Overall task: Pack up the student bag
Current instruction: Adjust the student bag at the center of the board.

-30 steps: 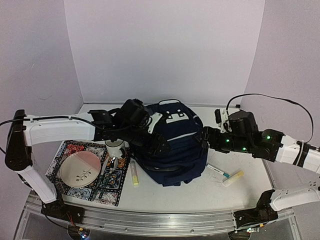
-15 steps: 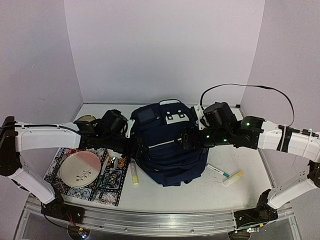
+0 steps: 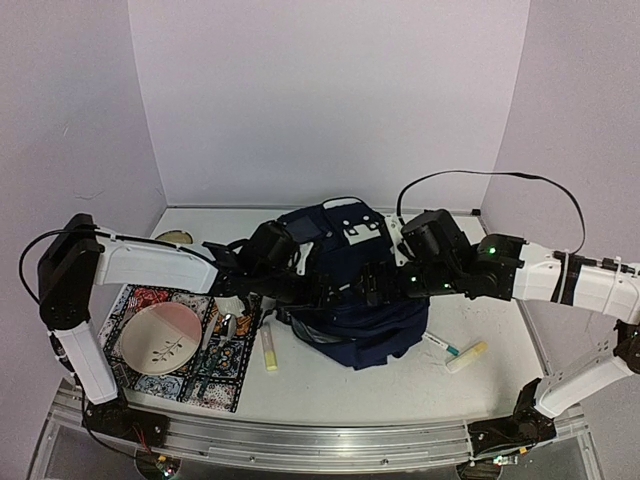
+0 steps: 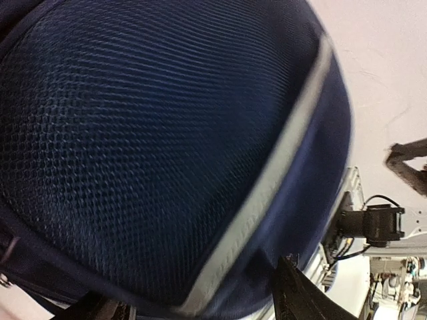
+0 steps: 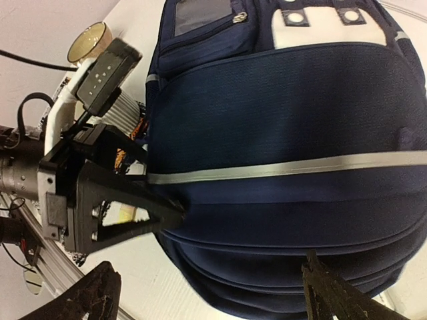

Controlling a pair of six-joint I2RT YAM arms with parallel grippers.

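Note:
The student bag, dark navy with a thin white stripe, lies in the middle of the table. It fills the left wrist view and the right wrist view. My left gripper is against the bag's left front, just under the stripe. Its jaws stand on either side of a fold of bag fabric and hold it. My right gripper hovers over the bag's middle. It is wide open and empty, facing the left gripper's fingers.
A patterned mat at the front left carries a pink plate. A yellow stick lies left of the bag. A pen and a yellow marker lie to its right. A tan bowl sits back left.
My left arm has reached further right onto the bag. The bag has shifted right and bunched up at its front. My right gripper stays over the bag, slightly lower.

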